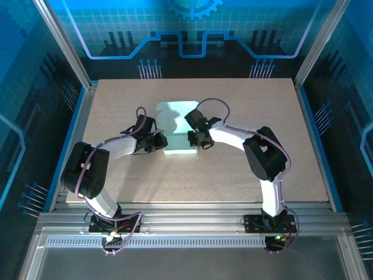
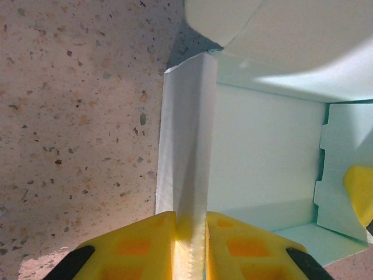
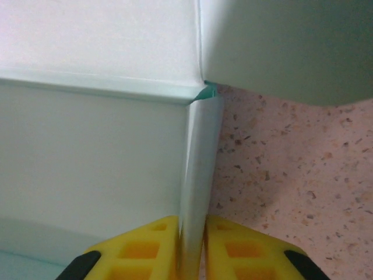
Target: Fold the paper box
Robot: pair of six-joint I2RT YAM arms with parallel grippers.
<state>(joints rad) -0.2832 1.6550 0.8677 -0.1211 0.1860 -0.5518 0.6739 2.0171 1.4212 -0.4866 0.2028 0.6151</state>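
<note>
- Yellow fingers [image 2: 134, 251] of the left gripper [image 2: 190, 236] sit closest in the left wrist view, closed narrow on the left side wall [image 2: 186, 146] of the box, with thin card pinched upright between the pads
- right gripper [image 3: 192, 233] is the mirror case: jaws nearly together, clamped on the right side wall [image 3: 198, 157], card edge running up from between its fingers [image 3: 245, 248]
- paper box [image 1: 178, 131] is pale mint card, part-formed, lying mid-table slightly toward the far half, held between the two grippers
- base panel [image 2: 262, 151] is flat on the surface, both side walls raised off it
- flap [image 1: 175, 112] with a rounded outline lies open on the far side of the base
- left wrist view looks into the box interior: floor panel, a notched tab edge on the right, and one yellow finger of the right gripper at that far wall
- right wrist view: corner where the side wall meets a long crease, a bit of darker teal showing at the joint
- table [image 1: 233, 175] is speckled beige, bare around the box
- left arm [image 1: 113, 146] and right arm [image 1: 233, 137], white links with black joints, bend inward from their bases at the near edge
- aluminium rail [image 1: 192, 219] runs under the bases, blue patterned panels [image 1: 192, 35] enclose the cell
</note>
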